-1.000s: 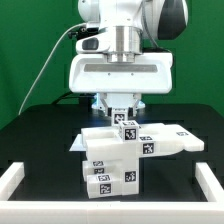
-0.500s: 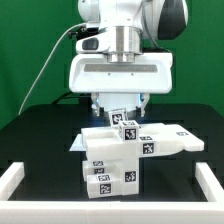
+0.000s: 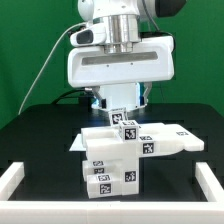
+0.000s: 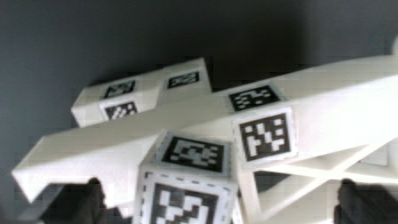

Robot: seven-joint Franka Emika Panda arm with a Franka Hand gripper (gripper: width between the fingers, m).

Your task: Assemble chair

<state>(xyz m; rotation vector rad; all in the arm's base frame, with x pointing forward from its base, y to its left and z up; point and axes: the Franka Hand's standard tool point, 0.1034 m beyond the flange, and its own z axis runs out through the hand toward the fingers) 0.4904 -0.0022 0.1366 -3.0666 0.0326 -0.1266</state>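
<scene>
My gripper (image 3: 118, 105) hangs with its jaws spread wide and nothing between them. Two dark fingertips show under my white hand, one on each side of a small tagged white block. That block is the topmost part of the chair (image 3: 115, 150), and it stands up in the gap between my fingers without either pad pressing on it, as far as the exterior view lets me judge.

The chair sits directly below my gripper, on the black table (image 3: 40, 140), roughly midway between the table's side edges and nearer the front edge than the back. It is a chunky white stack: a tall blocky body with several black-and-white tags on its front face, and a flat slab reaching out toward the exterior view's right.

From my wrist camera the chair (image 4: 214, 130) fills most of the picture, its tagged faces close under me, dark table behind it.

A low white border rail (image 3: 20, 178) runs along the table's front corners.
</scene>
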